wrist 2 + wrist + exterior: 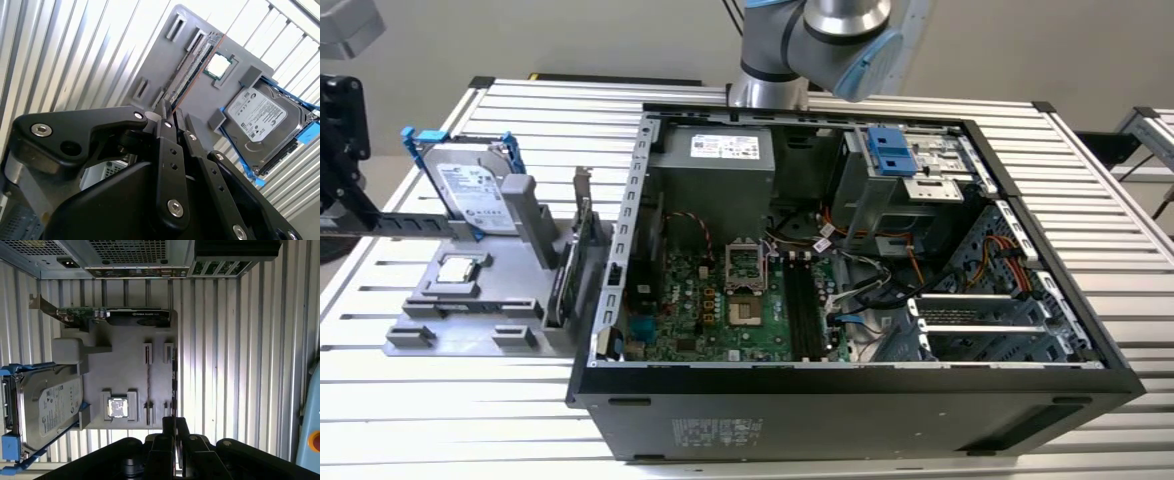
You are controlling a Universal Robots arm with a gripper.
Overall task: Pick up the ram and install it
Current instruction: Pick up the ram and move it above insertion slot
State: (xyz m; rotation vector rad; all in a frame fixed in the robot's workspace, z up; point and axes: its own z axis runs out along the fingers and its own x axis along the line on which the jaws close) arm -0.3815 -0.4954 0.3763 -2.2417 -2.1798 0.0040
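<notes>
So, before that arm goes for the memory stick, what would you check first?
1. Ram in the grey tray, in the second wrist view: ok.
2. Gripper free to grab: not ok, it holds a memory stick.
3. Fingers open enough: not ok, they look shut.
4. Memory slots free, in the exterior view: ok, they look empty.
5. Cables clear of those slots: cannot tell, they lie close beside.
</notes>
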